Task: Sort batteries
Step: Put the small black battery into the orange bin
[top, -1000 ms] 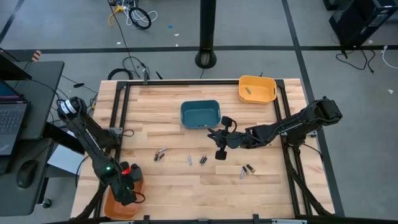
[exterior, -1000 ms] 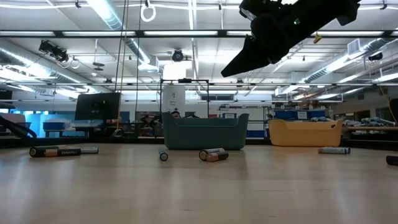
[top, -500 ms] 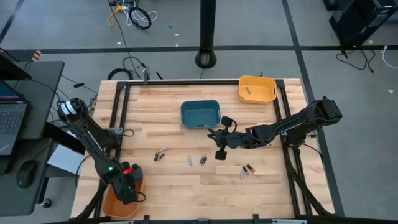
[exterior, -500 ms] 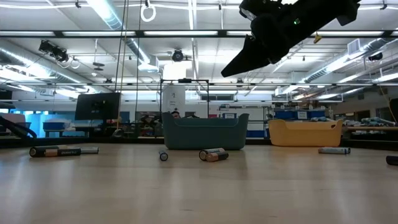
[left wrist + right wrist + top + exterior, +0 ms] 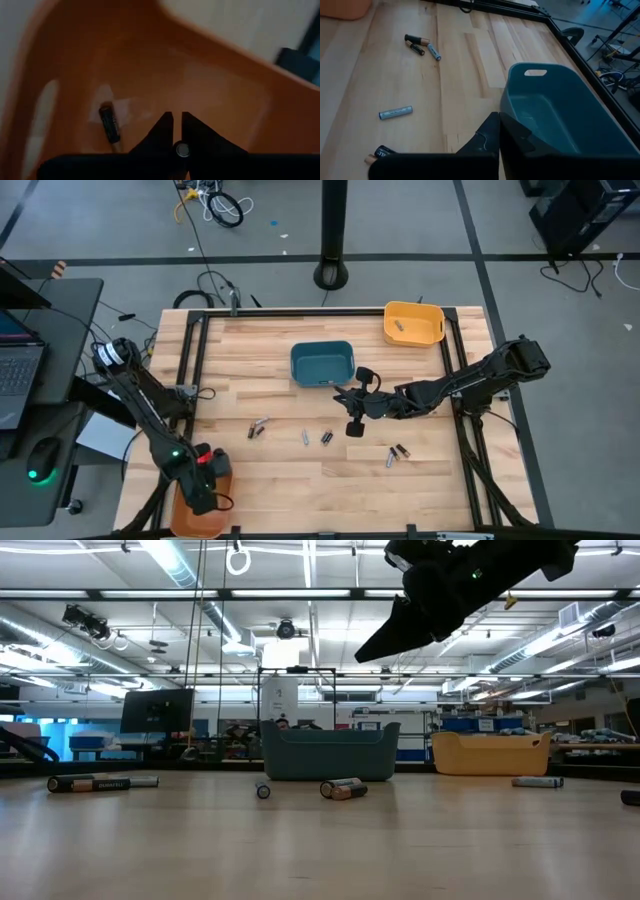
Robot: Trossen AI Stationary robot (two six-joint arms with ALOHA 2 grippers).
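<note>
My left gripper hangs inside the orange bin at the table's near left corner, shut on a small battery. Another dark battery lies on the bin's floor. My right gripper hovers shut above the table, just on the near side of the blue bin, and touches nothing. Loose batteries lie flat on the wood: a cluster, one, a pair and another cluster. One battery lies in the yellow bin. My left gripper pinches a small battery between its two fingers; only the battery's round silvery end shows, back from the fingertips. The battery lies along the fingers. It is lifted clear, above the orange bin's floor.
The blue bin and the yellow bin stand toward the far side. A black metal frame runs along the table's edges. Bare wood lies between the loose batteries and the near edge. A desk with a laptop stands left of the table.
My left gripper has moved a little toward the table's near edge, over the orange bin.
</note>
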